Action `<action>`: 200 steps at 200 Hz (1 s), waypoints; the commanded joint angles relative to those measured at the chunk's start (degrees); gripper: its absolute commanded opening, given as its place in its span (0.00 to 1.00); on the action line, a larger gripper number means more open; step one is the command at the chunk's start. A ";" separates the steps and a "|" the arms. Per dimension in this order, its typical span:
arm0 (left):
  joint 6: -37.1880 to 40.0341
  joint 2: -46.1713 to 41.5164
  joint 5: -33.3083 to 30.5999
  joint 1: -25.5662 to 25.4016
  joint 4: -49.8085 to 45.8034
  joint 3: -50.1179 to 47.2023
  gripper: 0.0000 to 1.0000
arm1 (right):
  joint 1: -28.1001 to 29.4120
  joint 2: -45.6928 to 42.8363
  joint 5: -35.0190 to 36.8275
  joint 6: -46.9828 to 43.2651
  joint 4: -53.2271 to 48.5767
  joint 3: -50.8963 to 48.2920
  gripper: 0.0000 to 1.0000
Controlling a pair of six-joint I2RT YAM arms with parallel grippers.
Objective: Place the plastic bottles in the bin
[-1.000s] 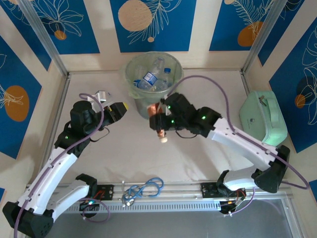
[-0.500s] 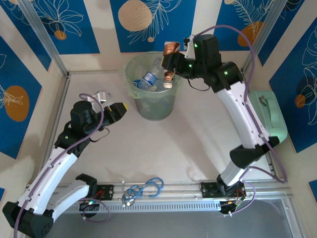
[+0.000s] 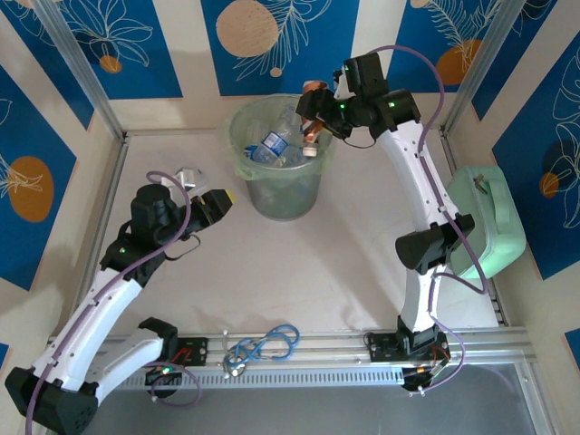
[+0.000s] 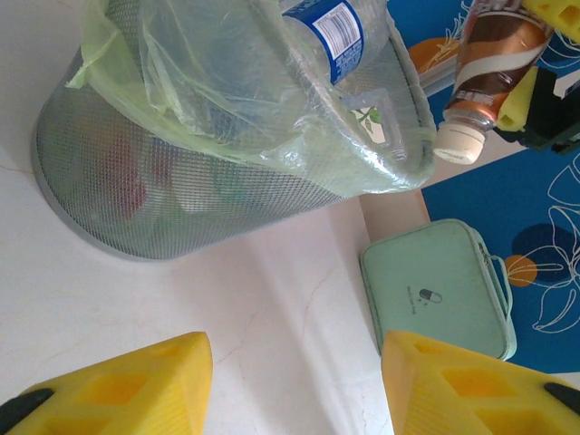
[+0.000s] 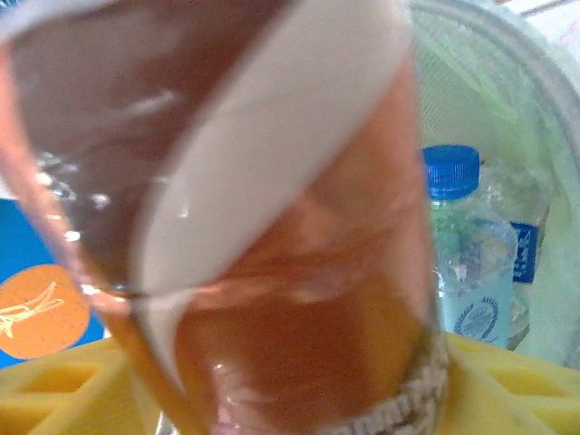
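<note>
Sitting apart from bin [image 3: 288, 198]: mint case [image 3: 486, 217], cable [image 3: 268, 345].

The round pale-green bin [image 3: 285, 195] stands far in the middle of the desk [image 3: 362, 263], with clear bottles [image 3: 272, 145] inside. A brown-orange bottle [image 3: 313, 134] hangs cap-down over its right rim.

The bin [image 3: 288, 198] stands near the far edge of the table [image 3: 344, 272], in the middle, with bottles [image 3: 272, 145] inside it. One drink bottle [image 4: 494, 54] hangs above its right rim. The case [image 3: 485, 217] lies by the right edge. The cable [image 3: 267, 344] lies at the near edge.
</note>
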 commanded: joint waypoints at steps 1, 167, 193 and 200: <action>1.41 0.08 0.08 0.63 0.00 0.12 0.52 | -0.58 0.16 -1.73 0.40 -0.33 1.10 0.81; 1.34 -1.07 -0.35 0.63 -0.33 -1.61 0.52 | 1.91 5.46 5.58 -9.04 3.03 7.05 0.47; 0.90 -0.94 -0.02 0.63 0.03 -2.33 0.52 | 2.26 8.98 5.87 -11.34 4.74 9.67 0.46; 0.90 -0.72 0.04 0.63 -0.02 -2.34 0.52 | 2.26 10.08 5.96 -11.59 4.93 10.57 0.46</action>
